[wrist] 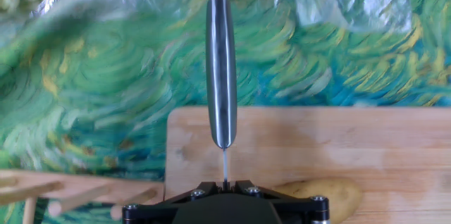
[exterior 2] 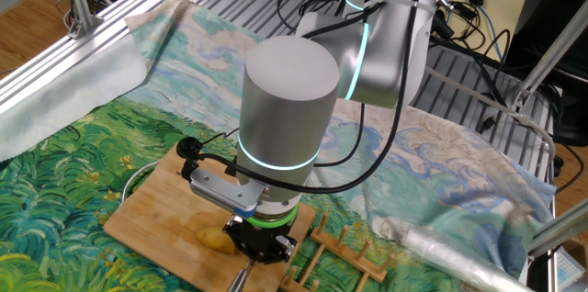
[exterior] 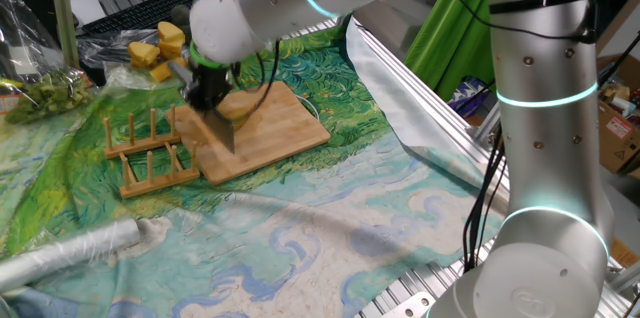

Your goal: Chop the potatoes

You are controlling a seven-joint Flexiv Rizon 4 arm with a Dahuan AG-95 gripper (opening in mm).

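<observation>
The potato (wrist: 320, 196) lies on the wooden board (wrist: 338, 146) just beside the gripper (wrist: 224, 185), its long side running left to right in the hand view. The gripper is closed tight on a knife (wrist: 221, 69). Only one fixed view shows the wide blade (exterior: 215, 130) hanging down. Both fixed views show a wooden rack's (exterior 2: 344, 260) pegs beside the board.

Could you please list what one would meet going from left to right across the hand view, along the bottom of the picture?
Wooden rack → gripper, its jaws shut on the knife → potato, lying on the cutting board.
</observation>
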